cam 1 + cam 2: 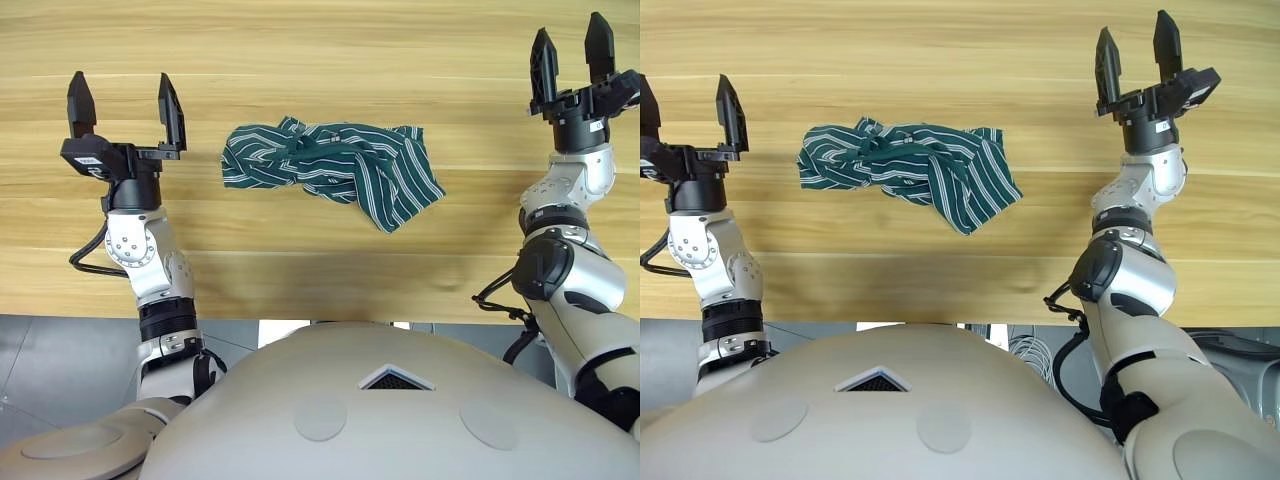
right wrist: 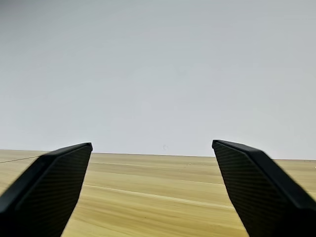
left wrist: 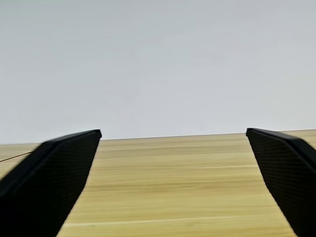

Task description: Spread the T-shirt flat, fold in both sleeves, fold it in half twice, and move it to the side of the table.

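On the wooden table, frame centre, the green striped T-shirt lies crumpled; left gripper and right gripper are wide open, empty.

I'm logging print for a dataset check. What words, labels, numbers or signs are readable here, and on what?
None can be read.
Small white stickers on the left gripper and right gripper mounts: too small to read.
The T-shirt and table show no legible print.
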